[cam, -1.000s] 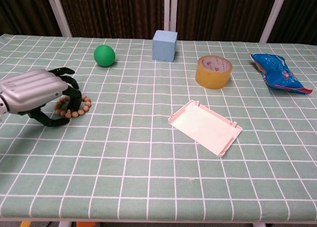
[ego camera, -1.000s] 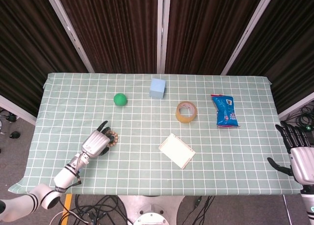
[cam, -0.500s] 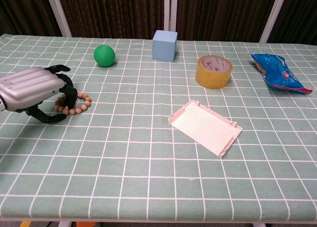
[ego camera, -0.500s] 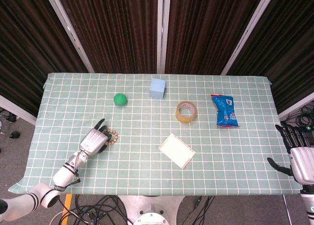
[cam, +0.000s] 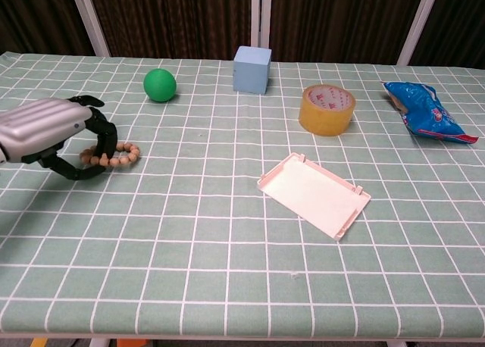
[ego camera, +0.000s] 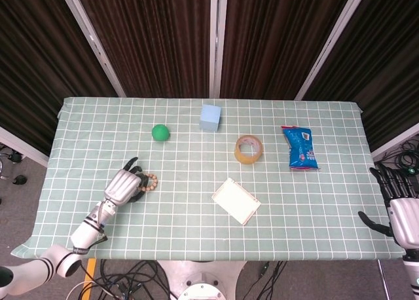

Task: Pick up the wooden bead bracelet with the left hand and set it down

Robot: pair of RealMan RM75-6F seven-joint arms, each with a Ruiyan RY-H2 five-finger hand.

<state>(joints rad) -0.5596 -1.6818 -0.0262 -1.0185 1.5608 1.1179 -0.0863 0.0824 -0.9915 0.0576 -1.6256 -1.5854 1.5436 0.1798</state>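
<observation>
The wooden bead bracelet [ego camera: 151, 181] [cam: 123, 156] lies at the table's left side, its left part hidden under dark fingers. My left hand [ego camera: 124, 185] [cam: 47, 127] covers it from the left, its fingers curled around the beads and gripping them, low over the cloth. I cannot tell whether the bracelet still touches the table. My right hand [ego camera: 400, 211] hangs off the table's right edge with its fingers spread and nothing in it; only the head view shows it.
A green ball [cam: 160, 85] and a light blue cube [cam: 252, 69] stand at the back. A yellow tape roll [cam: 326, 110] and a blue snack bag [cam: 428, 112] sit to the right. A white flat lid [cam: 314, 194] lies mid-table on the checked cloth [cam: 227, 271].
My left hand has drawn a little up and away from the table's front, and its fingers have curled tighter. The bracelet has shifted slightly with it. The right hand has barely moved.
</observation>
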